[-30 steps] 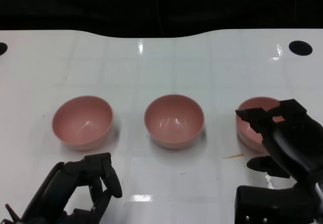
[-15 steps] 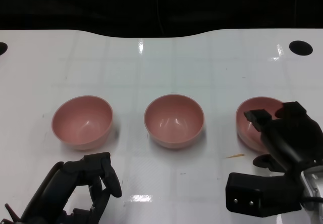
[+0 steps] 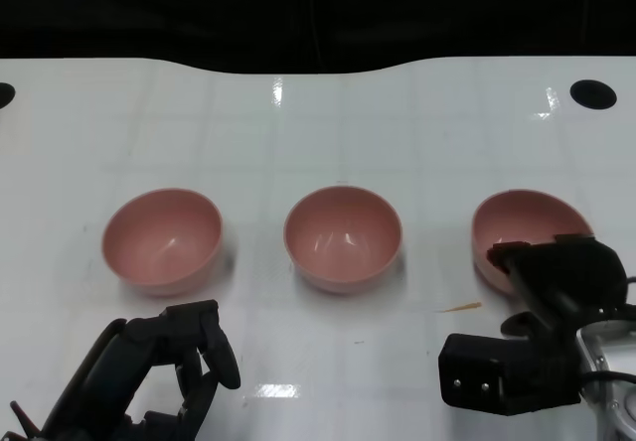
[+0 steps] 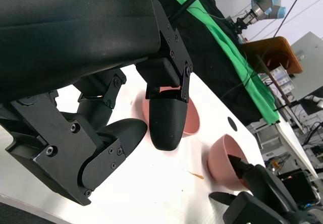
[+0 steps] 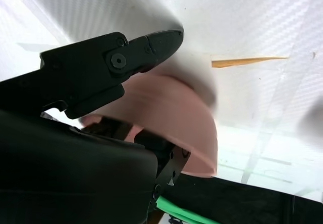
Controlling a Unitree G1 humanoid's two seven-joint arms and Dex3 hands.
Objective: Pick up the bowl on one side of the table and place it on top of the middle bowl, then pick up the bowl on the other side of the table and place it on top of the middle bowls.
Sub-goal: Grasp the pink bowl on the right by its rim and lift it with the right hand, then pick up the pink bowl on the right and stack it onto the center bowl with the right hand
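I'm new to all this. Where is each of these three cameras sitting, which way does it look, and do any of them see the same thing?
Head view: high on the robot, looking down at the white table and three pink bowls; both black hands show, left hand and right hand.
Left wrist view: behind the left hand, looking across the table past its fingers.
Right wrist view: behind the right hand, close on the right bowl it grips.
Shared: that right bowl appears in all three views.
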